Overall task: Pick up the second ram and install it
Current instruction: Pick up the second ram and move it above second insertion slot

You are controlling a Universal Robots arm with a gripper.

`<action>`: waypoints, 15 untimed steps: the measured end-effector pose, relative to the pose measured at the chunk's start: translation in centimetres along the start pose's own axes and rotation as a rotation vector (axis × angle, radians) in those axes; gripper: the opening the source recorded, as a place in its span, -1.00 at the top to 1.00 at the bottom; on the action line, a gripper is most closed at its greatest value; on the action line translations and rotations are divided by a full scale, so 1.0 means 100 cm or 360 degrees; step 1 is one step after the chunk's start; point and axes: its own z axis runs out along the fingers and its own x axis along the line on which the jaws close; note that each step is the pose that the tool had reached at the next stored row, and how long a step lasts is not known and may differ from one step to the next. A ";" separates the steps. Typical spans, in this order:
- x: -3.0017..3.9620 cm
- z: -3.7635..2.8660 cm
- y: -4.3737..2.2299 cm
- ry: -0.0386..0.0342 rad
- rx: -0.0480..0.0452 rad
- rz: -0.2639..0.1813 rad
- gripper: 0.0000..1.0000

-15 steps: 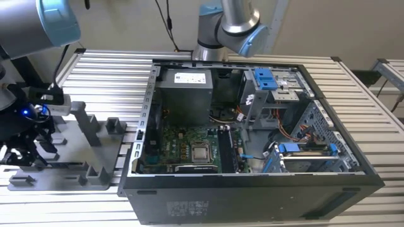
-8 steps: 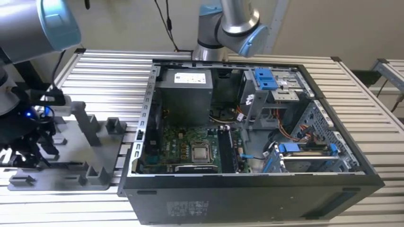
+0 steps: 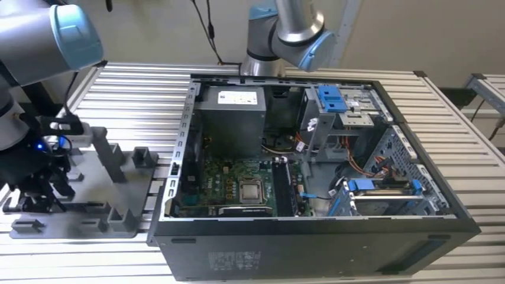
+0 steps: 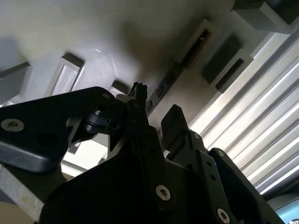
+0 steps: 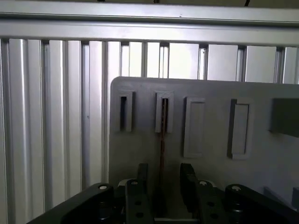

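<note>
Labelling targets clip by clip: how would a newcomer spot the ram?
At the exterior view's left, beside the open computer case, a grey plate lies on the slatted table. On it, the ram is the thin dark strip standing edge-on, reaching from a slotted block into the open gripper; its neighbours are grey blocks.

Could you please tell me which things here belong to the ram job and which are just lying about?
Job: second ram, standing edge-on in the grey fixture plate; gripper, open astride it; computer case with its motherboard.
Lying about: power supply; blue drive brackets; slatted table.
</note>
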 end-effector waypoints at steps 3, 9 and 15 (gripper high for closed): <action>0.0000 0.0030 0.0000 0.0000 0.0000 0.0004 0.16; 0.0001 0.0096 0.0003 0.0000 0.0000 0.0018 0.16; 0.0001 0.0106 0.0003 0.0000 0.0000 0.0022 0.16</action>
